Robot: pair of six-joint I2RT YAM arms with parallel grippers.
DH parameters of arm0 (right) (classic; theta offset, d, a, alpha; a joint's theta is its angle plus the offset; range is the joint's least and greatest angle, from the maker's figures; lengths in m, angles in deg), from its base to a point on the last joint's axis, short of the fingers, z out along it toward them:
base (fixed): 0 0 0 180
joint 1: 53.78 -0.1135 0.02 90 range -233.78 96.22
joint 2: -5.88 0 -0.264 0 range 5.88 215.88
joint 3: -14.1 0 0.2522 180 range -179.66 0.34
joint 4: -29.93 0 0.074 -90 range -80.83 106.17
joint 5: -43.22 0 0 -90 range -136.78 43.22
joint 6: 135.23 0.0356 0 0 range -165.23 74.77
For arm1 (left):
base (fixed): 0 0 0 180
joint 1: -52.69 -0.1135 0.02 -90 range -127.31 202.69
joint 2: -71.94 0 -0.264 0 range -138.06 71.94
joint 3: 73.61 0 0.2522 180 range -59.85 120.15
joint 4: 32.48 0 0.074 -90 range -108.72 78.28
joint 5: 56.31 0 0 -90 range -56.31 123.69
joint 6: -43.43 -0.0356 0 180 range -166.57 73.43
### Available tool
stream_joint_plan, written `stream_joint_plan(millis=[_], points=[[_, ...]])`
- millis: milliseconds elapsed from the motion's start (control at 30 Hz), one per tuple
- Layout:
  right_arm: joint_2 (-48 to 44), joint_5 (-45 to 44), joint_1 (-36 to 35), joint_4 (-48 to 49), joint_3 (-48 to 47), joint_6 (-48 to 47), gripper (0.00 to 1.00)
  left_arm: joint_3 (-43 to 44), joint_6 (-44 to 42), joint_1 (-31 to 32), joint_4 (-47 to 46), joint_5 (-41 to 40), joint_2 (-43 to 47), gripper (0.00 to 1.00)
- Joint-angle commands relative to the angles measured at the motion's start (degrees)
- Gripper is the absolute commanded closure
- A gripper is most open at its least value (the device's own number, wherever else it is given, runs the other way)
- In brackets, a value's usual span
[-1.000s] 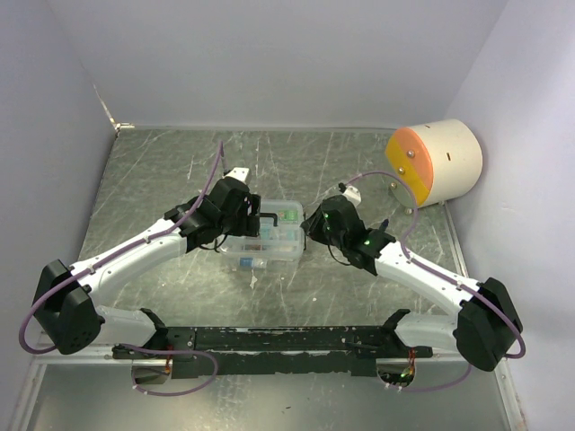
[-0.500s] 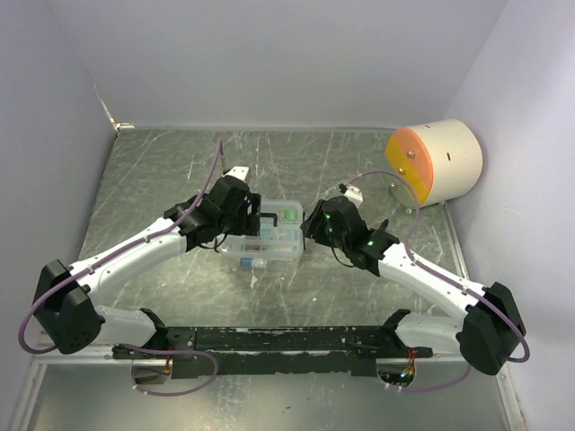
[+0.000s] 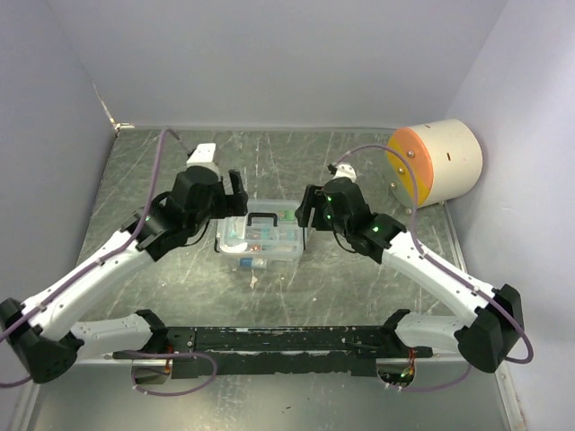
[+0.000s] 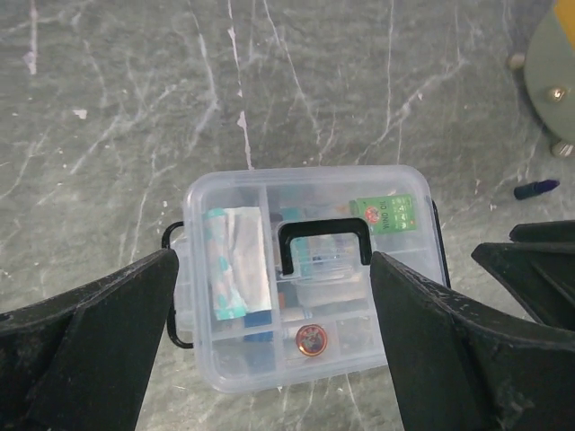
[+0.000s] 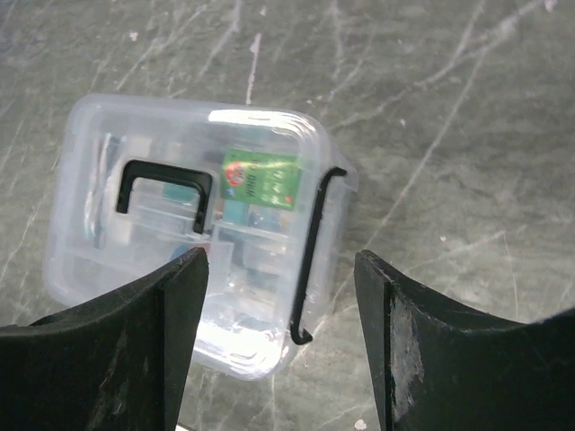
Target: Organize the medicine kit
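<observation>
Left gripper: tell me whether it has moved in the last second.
Yes. The left gripper has come off the left end of the medicine kit, back and up toward the far left in the top view, jaws open.

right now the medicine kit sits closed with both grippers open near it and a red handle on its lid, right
Not quite: the left wrist view shows the handle on the medicine kit is black, not red. The kit is closed, with the left gripper and right gripper open near it.
</observation>
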Motion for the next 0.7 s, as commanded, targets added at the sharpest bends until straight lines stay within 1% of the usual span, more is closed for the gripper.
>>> stream_joint_plan(millis=[0, 67, 167, 267, 333, 533, 667], points=[[3.38, 5.2, -0.47, -1.32, -5.71, -7.95, 0.34, -5.12, 2.59, -2.37, -2.1, -3.15, 6.44, 0.03], [5.89, 5.64, -0.71, -1.55, -7.81, -9.11, 0.34, -8.12, 4.67, -6.44, -3.16, 0.42, 9.1, 0.04], [10.85, 4.74, -2.23, -3.29, -12.63, -10.32, 0.32, -13.36, 8.31, -14.09, -6.21, 10.04, 12.19, 0.03], [16.83, 1.84, -6.05, -5.46, -18.34, -13.16, 0.24, -18.07, 11.26, -21.65, -9.84, 21.7, 12.62, 0.0], [20.71, 0.15, -8.35, -6.37, -21.44, -14.38, 0.21, -20.29, 12.36, -24.86, -12.38, 28.25, 11.64, 0.0], [29.2, -1.32, -12.5, -7.32, -27.77, -16.49, 0.16, -25.41, 15.03, -31.29, -17.05, 36.35, 9.92, 0.0], [34.23, 0.61, -14.13, -9.28, -32.48, -21.48, 0.16, -27.77, 18.12, -35.67, -19.14, 41.26, 6.72, 0.01]])
